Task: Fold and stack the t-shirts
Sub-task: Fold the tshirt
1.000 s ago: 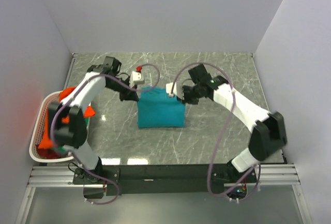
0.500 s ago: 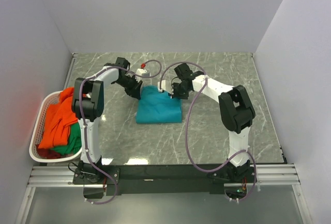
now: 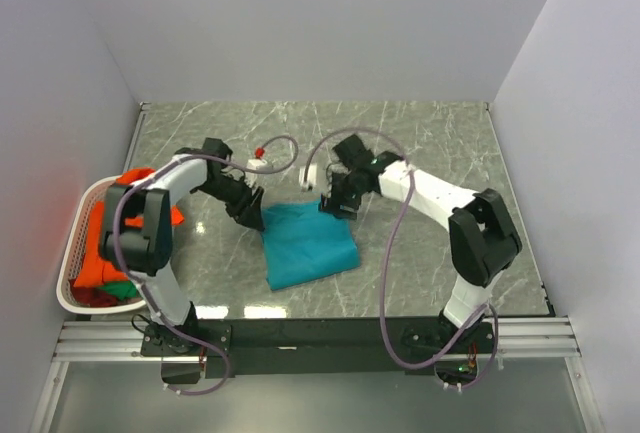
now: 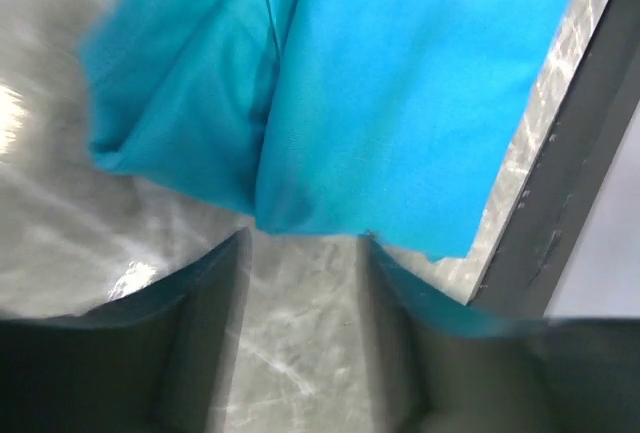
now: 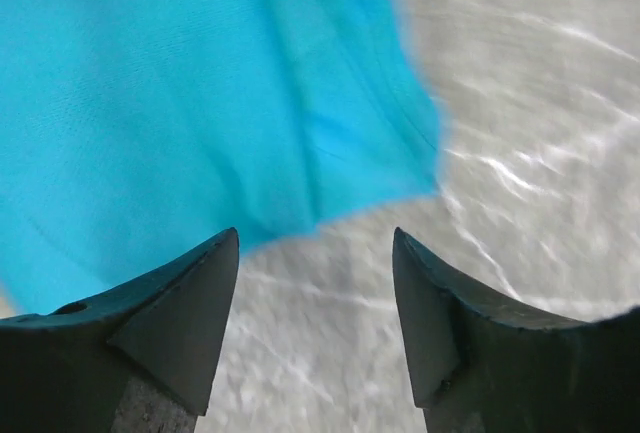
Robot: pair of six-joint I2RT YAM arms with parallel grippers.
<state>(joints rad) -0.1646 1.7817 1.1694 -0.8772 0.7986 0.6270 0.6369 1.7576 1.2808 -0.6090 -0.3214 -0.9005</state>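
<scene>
Both tools have come closer to the arm bases since half a second ago, and the teal t-shirt (image 3: 308,245) has come with them and turned a little, so its edges now sit skewed on the counter (image 3: 430,133).

Well away from the left tool (image 3: 250,215), on its outer side, stands the white basket (image 3: 73,253), with the orange t-shirt (image 3: 100,251) and the green t-shirt (image 3: 125,291) heaped in it.

The teal t-shirt lies folded, its far edge between the two tools and the rest spreading away from them toward the bases. In the left wrist view the left tool is spread and holds nothing; the cloth edge is just past its tips. The right tool (image 3: 336,205) is spread too and empty, with the cloth corner just in front of its fingers (image 5: 180,313).

I think the fold is done but loose. The layers near the left tool show a deep crease. If a tool closes there, it may catch only the top layer and pull the fold open. Spread fingers that slide forward could also push the cloth into wrinkles.
</scene>
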